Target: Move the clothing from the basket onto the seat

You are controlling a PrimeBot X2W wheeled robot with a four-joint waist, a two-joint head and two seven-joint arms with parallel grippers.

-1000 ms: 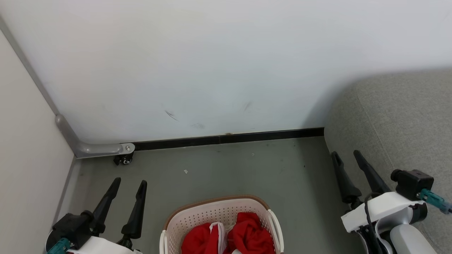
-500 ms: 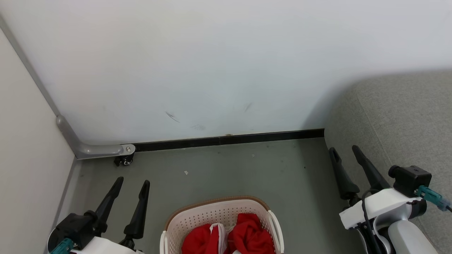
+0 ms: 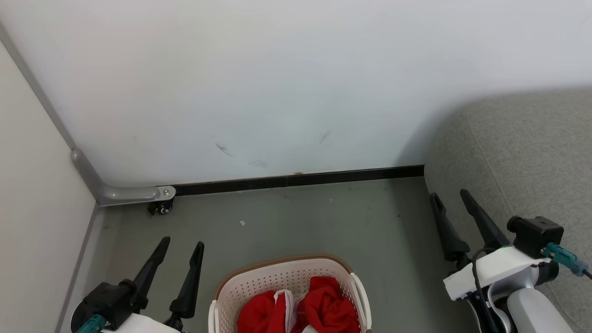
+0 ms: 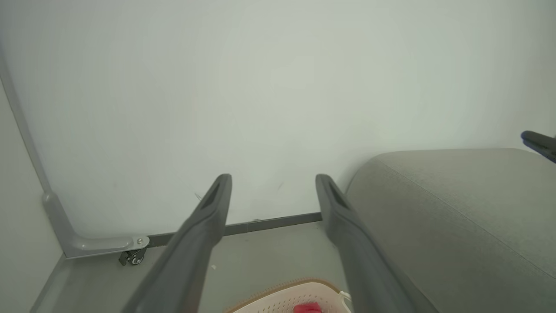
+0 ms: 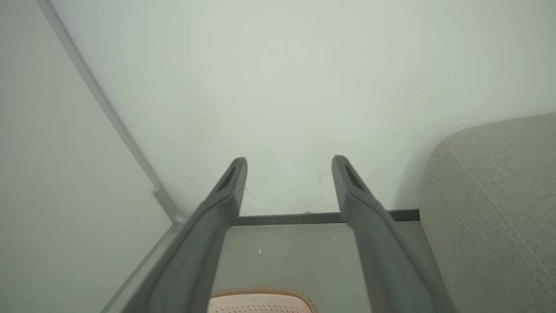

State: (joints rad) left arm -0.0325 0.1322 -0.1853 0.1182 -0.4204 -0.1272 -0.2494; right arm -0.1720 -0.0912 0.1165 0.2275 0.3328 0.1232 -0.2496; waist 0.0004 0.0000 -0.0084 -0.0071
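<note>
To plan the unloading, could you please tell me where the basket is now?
In the head view the basket sits on the floor at bottom centre, between the left gripper and right gripper, left of the seat.

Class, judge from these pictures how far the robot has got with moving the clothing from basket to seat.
Done: nothing; the red clothing lies in the basket, and the visible part of the grey seat bears none. In hand: nothing; the left gripper and right gripper stand open and empty, either side of the basket. Left: grasp each garment and carry it to the seat.
</note>
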